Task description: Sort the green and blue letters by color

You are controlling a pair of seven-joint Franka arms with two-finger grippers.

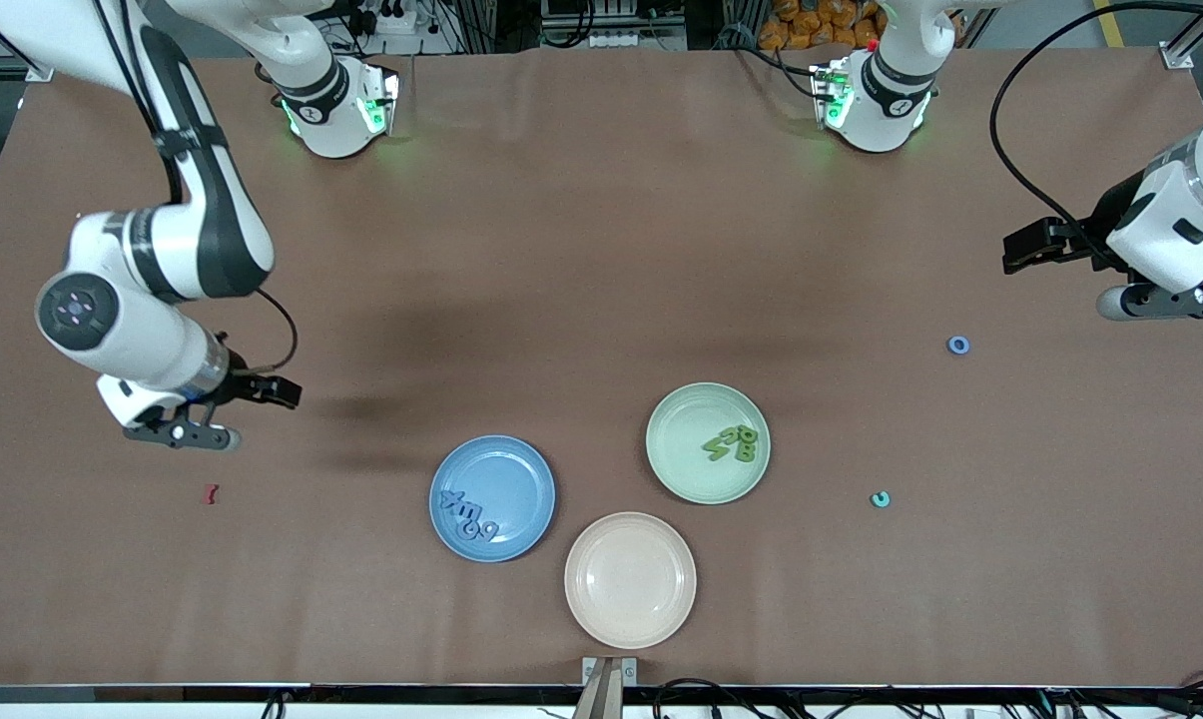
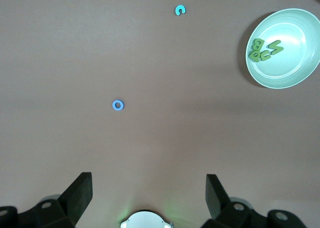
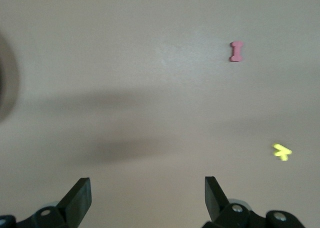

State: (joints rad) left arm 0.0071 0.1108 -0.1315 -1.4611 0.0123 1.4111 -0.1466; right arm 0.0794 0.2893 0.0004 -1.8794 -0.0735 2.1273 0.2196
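- Left gripper (image 2: 149, 198) over the table's left-arm end, jaws spread, empty; right gripper (image 3: 148, 198) likewise at the right-arm end.
- Brown table (image 1: 601, 250), nearest: empty beige plate (image 1: 630, 579).
- Blue plate (image 1: 492, 497) holds blue letters (image 1: 469, 516).
- Green plate (image 1: 708, 442) holds green letters (image 1: 734, 443).
- Blue ring (image 1: 958, 346) lies loose, farther.

Blue ring-shaped "O" (image 1: 958, 346) and teal "C" (image 1: 880, 499), both loose on the table (image 1: 601, 250).
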